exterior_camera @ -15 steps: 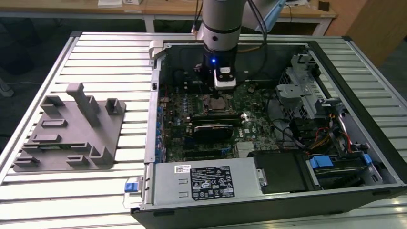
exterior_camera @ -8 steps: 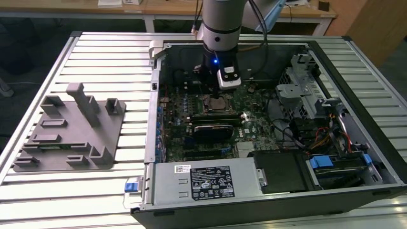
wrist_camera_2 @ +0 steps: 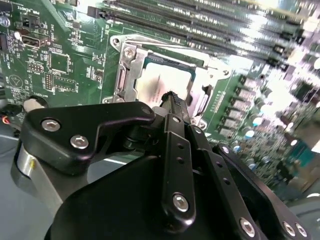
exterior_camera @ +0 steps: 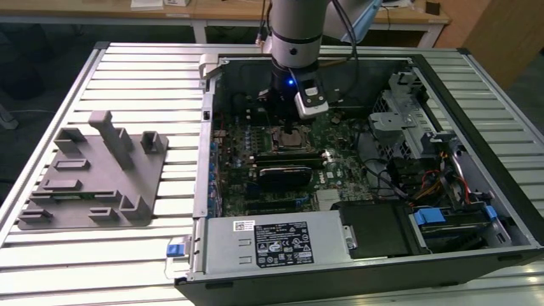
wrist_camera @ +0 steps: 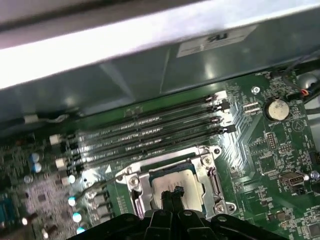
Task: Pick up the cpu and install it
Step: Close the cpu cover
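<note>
Slatted silver metal table [exterior_camera: 127, 70], carrying a grey plastic fixture tray [exterior_camera: 85, 185] at the exterior view's left and an open black computer case [exterior_camera: 357, 288] at centre-right. Green motherboard [exterior_camera: 340, 167] inside the case. Small square silver-topped cpu [wrist_camera_2: 160, 82], lying in the metal-framed socket [wrist_camera_2: 125, 75], upper centre of the exterior view. Black gripper [wrist_camera_2: 170, 96], fingers [wrist_camera_2: 172, 150] drawn together, holding nothing, tips at the cpu's top; contact cannot be told.

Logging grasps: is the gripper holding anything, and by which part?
Apparently nothing: the cpu lies in the socket, with the gripper shut over its top.
</note>
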Controlling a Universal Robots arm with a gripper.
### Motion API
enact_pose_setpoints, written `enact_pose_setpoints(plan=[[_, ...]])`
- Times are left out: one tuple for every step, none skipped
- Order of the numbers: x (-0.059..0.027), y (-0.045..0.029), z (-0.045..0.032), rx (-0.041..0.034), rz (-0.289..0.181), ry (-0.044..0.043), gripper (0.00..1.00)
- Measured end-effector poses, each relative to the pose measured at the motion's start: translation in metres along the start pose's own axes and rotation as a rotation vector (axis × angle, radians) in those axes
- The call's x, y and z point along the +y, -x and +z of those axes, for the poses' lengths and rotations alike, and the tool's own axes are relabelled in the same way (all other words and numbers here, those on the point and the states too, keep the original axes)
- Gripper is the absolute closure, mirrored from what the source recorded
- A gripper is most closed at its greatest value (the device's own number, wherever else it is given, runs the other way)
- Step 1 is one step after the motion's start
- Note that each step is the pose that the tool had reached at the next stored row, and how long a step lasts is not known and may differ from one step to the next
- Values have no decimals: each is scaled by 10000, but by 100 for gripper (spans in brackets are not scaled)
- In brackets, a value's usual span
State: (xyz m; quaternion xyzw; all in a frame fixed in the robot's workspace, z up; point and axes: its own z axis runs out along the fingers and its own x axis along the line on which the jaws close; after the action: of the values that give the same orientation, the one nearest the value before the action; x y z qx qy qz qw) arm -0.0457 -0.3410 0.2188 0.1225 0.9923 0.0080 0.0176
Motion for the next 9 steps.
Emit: enact_pose_setpoints(plan=[[0,0,0,-15,-126,-65,89],[0,0,0,-32,-261,-141,89],[0,0,0,-48,-382,-208,89],[0,0,1,-60,-508,-261,89],[0,0,2,-61,-649,-275,89],[-1,0,3,-60,-807,-275,89],[-1,0,4,-59,-965,-271,89],[-1,0,7,-59,-1127,-265,89],[-1,0,9,-58,-1303,-259,89]])
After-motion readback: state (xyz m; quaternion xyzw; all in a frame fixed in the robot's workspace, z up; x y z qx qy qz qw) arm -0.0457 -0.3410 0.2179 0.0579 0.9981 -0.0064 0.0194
